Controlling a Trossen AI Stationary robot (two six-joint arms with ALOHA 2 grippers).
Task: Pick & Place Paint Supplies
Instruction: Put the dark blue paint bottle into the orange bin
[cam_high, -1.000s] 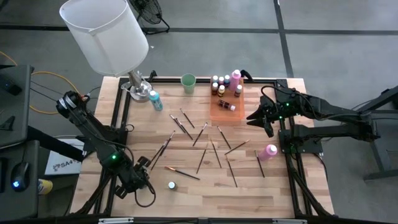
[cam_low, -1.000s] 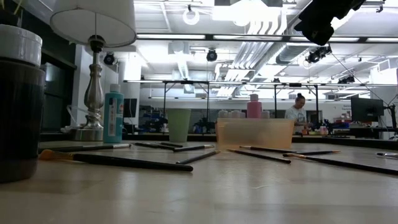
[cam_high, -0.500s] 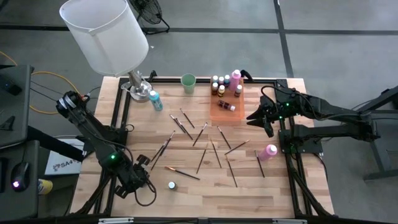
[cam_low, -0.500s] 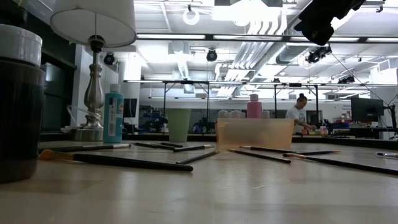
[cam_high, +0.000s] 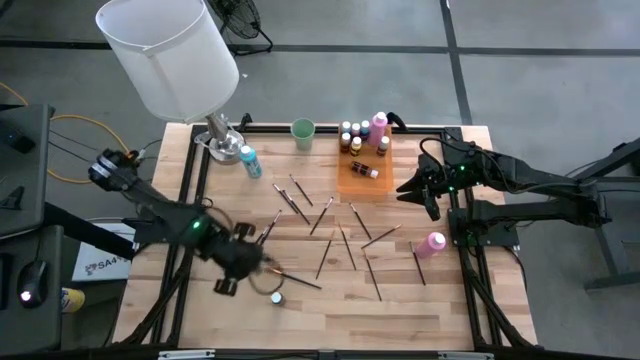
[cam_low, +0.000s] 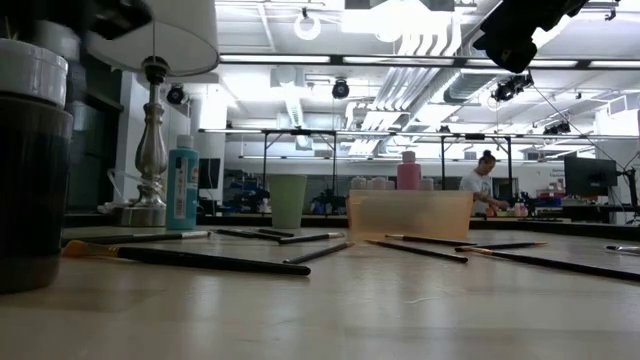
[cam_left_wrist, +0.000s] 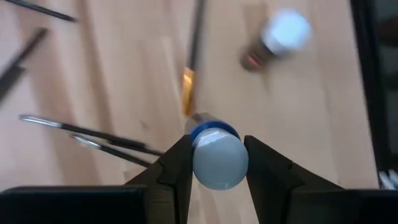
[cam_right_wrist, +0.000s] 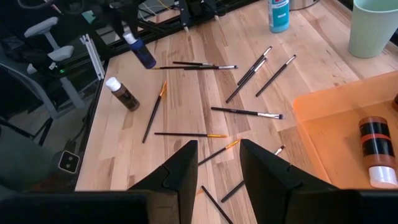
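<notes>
High view — left tool (cam_high: 247, 262) grips bottle (cam_left_wrist: 216, 157) mid-table.

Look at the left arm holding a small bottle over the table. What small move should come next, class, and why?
Probably carry it toward the orange tray. The left gripper is shut on a blue bottle, lifted above the scattered paintbrushes, while other bottles already stand in that tray. The right gripper waits empty near it.

Grey floor (cam_high: 330, 70), ceiling lights (cam_low: 400, 62)
</notes>
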